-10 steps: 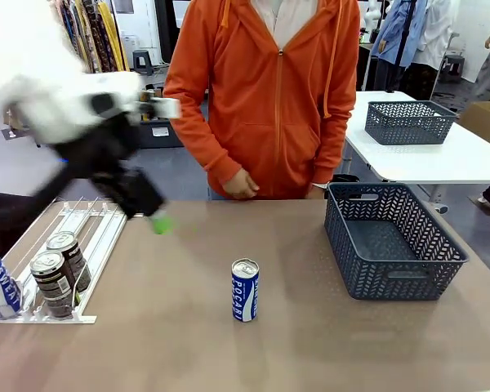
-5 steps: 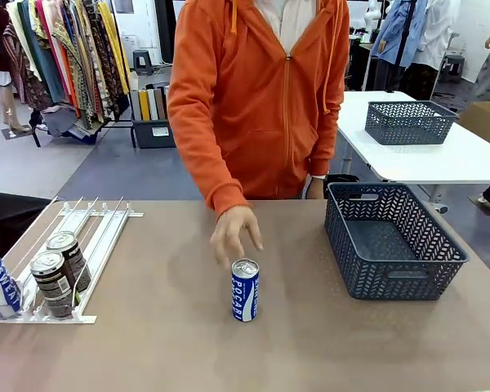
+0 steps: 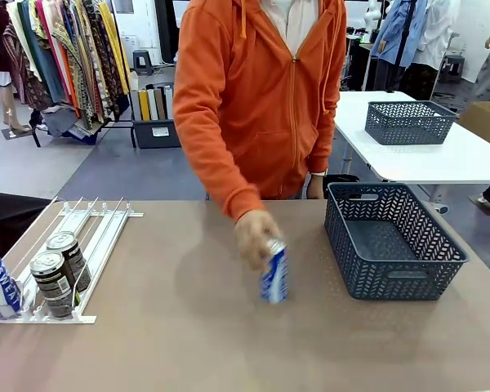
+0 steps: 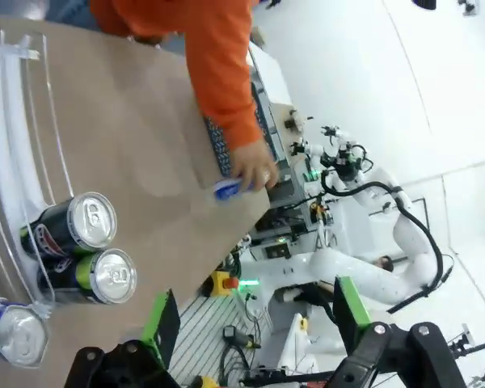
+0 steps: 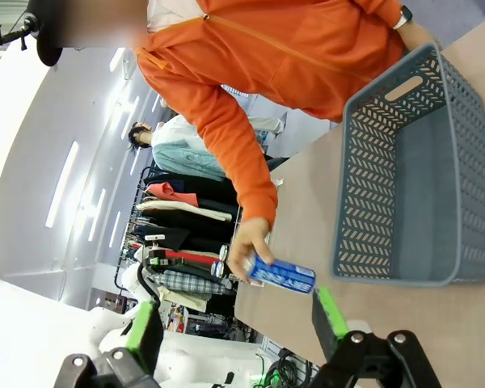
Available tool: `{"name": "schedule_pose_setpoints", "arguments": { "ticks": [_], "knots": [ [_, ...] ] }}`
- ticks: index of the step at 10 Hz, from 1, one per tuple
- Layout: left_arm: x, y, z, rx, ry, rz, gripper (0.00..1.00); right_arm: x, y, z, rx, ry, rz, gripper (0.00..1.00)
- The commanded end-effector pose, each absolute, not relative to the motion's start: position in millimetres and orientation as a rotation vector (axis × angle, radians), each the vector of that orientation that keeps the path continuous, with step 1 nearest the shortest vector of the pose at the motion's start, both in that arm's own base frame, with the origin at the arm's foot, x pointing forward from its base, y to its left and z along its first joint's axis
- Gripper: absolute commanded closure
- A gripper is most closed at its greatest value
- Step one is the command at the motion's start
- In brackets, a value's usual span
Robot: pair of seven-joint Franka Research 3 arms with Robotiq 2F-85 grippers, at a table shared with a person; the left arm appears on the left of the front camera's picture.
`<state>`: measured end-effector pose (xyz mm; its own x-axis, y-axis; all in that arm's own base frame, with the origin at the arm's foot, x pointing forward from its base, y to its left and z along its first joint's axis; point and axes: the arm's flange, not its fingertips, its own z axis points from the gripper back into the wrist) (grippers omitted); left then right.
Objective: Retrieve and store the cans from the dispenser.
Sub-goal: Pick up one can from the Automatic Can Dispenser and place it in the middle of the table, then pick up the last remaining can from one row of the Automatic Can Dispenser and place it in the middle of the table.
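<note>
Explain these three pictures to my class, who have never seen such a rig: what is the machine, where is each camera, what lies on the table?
The machine is two robot arms, each ending in a two-fingered claw. One picture looks across the table at a person; the other two come from wrist cameras, looking past the open left claw and open right claw. On the table stand a white dispenser holding two dark cans and a blue can, and a dark basket. The person's hand holds a second blue can, tilted.
</note>
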<state>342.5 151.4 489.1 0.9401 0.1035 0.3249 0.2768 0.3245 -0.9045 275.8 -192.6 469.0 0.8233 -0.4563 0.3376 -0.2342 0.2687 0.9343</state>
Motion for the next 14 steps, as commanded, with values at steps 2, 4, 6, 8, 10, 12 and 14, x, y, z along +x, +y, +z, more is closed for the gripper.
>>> {"name": "schedule_pose_setpoints", "arguments": {
  "ticks": [2,4,6,8,10,12,14],
  "knots": [
    [347.6,142.8,487.8,-1.314,-0.284,-0.178,0.00,278.7,-190.8,473.8,1.336,-0.647,-0.172,0.00],
    [347.6,142.8,487.8,-1.314,-0.284,-0.178,0.00,278.7,-190.8,473.8,1.336,-0.647,-0.172,0.00],
    [347.6,142.8,487.8,-1.314,-0.284,-0.178,0.00,278.7,-190.8,473.8,1.336,-0.647,-0.172,0.00],
    [336.0,133.8,493.7,-1.058,-0.229,-0.127,0.00,278.7,-190.8,473.8,1.336,-0.647,-0.172,0.00],
    [318.9,108.5,512.7,-0.389,-0.182,-0.104,0.00,278.7,-190.8,473.8,1.336,-0.647,-0.172,0.00],
    [312.8,78.7,518.4,-0.036,-0.030,0.010,0.00,278.7,-190.8,473.8,1.336,-0.647,-0.172,0.00],
    [314.4,64.3,517.8,0.106,-0.045,0.150,0.00,278.7,-190.8,473.8,1.336,-0.647,-0.172,0.00]
  ]
}}
